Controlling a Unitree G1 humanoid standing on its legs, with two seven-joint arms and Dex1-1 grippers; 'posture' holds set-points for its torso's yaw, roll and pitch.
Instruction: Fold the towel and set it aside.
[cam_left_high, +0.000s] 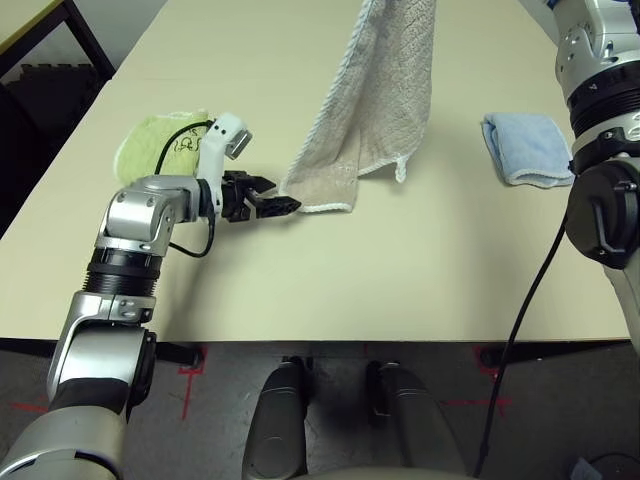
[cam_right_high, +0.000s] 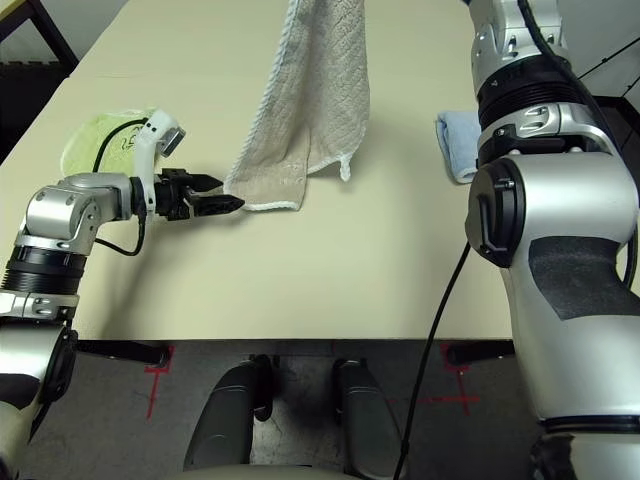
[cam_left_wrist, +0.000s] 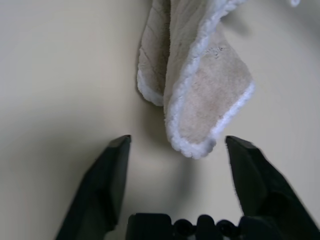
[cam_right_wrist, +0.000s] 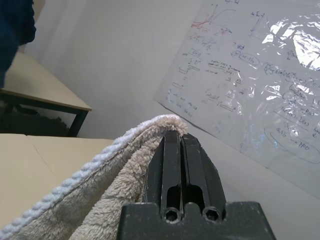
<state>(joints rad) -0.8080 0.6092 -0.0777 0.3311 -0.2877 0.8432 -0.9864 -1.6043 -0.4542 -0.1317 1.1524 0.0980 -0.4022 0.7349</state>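
Observation:
The beige towel (cam_left_high: 372, 90) with white edging hangs from above, and its lower end hangs just above the table (cam_left_high: 380, 270). My left gripper (cam_left_high: 281, 205) is low above the table at the towel's lower left corner. In the left wrist view it is open (cam_left_wrist: 177, 142), and the towel's corner (cam_left_wrist: 210, 100) reaches in between the two black fingertips without touching either. In the right wrist view my right gripper (cam_right_wrist: 174, 137), raised above the table, is shut on the towel's upper edge (cam_right_wrist: 120, 170), which drapes over and beside its fingers.
A yellow-green folded towel (cam_left_high: 160, 143) lies just behind my left forearm. A light blue folded towel (cam_left_high: 525, 148) lies at the right, by my right arm. A black cable (cam_left_high: 525, 310) hangs past the table's front edge.

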